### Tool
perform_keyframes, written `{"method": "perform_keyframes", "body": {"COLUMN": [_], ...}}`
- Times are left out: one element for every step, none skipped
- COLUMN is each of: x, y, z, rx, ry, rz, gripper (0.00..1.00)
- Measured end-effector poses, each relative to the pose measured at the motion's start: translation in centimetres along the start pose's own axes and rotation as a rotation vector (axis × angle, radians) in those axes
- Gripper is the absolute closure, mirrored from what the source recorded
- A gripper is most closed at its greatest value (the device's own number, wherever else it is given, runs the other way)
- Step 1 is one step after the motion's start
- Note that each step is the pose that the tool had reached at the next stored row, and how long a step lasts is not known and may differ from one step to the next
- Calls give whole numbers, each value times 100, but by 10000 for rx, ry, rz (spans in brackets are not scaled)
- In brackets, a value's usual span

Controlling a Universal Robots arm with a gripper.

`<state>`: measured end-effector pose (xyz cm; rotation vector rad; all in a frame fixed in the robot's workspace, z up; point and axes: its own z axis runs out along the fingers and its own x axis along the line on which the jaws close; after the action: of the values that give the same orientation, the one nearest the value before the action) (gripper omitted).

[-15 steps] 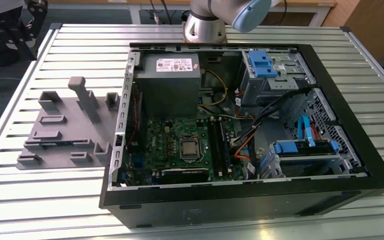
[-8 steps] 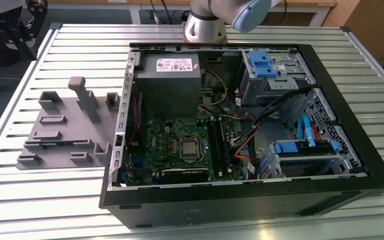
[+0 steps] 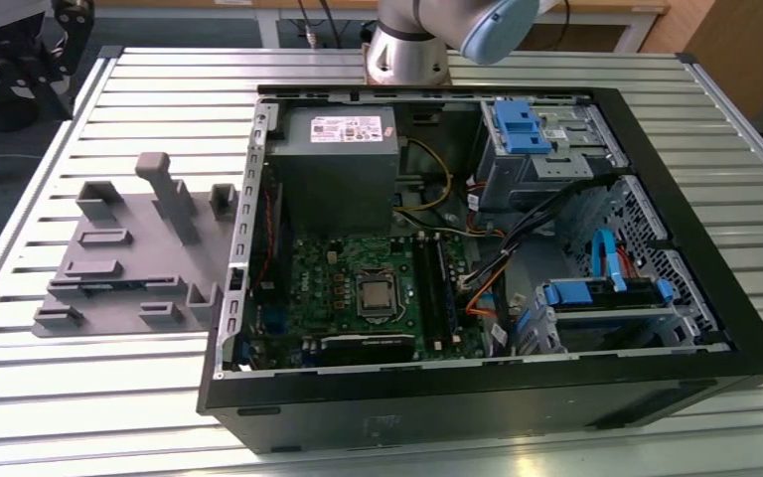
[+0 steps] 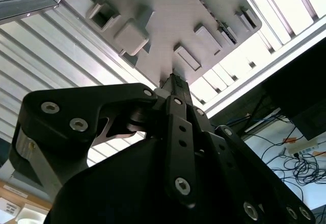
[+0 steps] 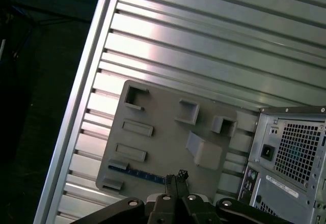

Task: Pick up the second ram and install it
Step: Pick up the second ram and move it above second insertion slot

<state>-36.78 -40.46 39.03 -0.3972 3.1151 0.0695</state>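
Closest to the lens, the gripper [image 5: 176, 176] hangs above the grey fixture block [image 5: 163, 127]. I read its fingers as pressed together with nothing between them. The second ram [image 5: 137, 173] sits in a slot along the block's edge, blue strip showing, one end just beside the fingertips. In the exterior view, the block lies at nine o'clock from the open computer case [image 3: 488, 397] on the slatted table [image 3: 156, 99].
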Motion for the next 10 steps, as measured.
{"method": "perform_keyframes", "body": {"x": [0,0,0,1,1,1,1,2,2,2], "y": [0,0,0,0,0,0,0,1,1,1], "z": [0,0,0,0,0,0,0,0,0,0], "rx": [0,0,0,0,0,0,-1,-1,-1,-1], "ry": [1,2,3,4,4,5,5,6,7,8], "rz": [-16,-32,-47,-65,-81,-97,-113,-128,-143,-159], "gripper": [89,89,89,89,89,89,89,89,89,89]}}
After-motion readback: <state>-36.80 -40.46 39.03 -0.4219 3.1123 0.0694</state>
